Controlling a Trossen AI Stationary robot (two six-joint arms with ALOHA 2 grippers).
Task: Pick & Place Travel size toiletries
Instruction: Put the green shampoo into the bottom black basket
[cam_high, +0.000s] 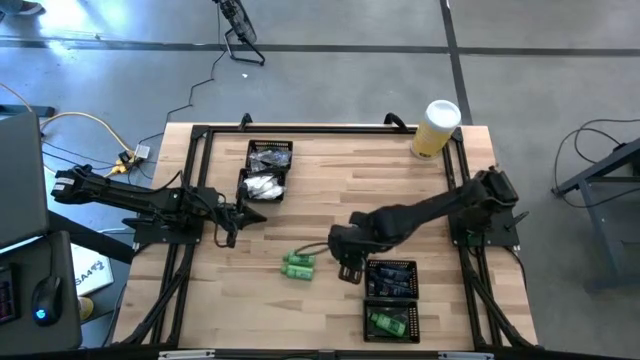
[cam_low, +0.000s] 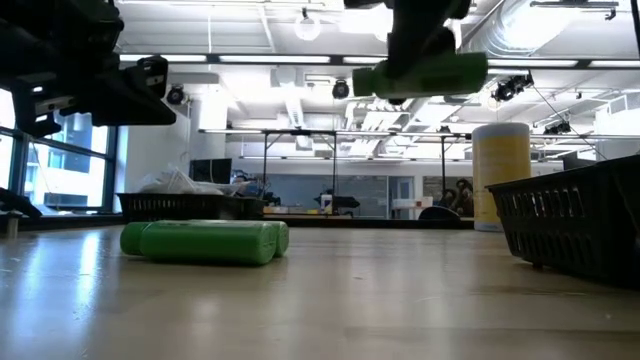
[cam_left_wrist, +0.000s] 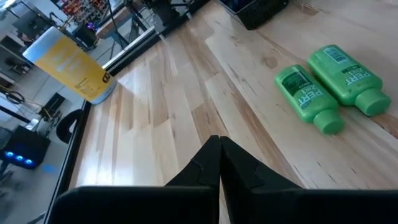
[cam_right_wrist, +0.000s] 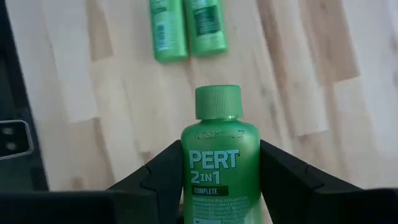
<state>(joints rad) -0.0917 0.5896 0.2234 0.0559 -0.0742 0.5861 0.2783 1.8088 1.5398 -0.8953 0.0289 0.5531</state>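
The right gripper (cam_right_wrist: 219, 180) hangs above the worktop (cam_high: 330, 190) near its front middle, fingers (cam_right_wrist: 158, 177) clamped on either side of a green bottle (cam_right_wrist: 219, 162) labelled PERT 2 in 1, cap pointing away from the wrist. In the low view that held bottle (cam_low: 425, 73) shows lifted clear of the wood, lying level in the air. Just beside the gripper, toward the front right corner, sits a black mesh tray (cam_high: 391, 300) with another green bottle (cam_high: 388, 322) in its near compartment and dark items in the far one.

To the gripper's left, two more green bottles (cam_high: 299, 266) lie side by side on the bare wood, touching each other, apart from any tray; the right wrist view shows them (cam_right_wrist: 186, 28) beyond the held bottle.

Farther left, the left gripper (cam_high: 243, 214) hangs well above the worktop with its fingers (cam_left_wrist: 211, 165) pressed together on nothing, near a second mesh tray (cam_high: 268, 170). That tray holds white crinkly packets (cam_high: 264, 186) in one compartment and dark items (cam_high: 270, 155) in the one behind.

At the far right corner a tall yellow cylinder (cam_high: 436, 128) with a white lid stands upright.
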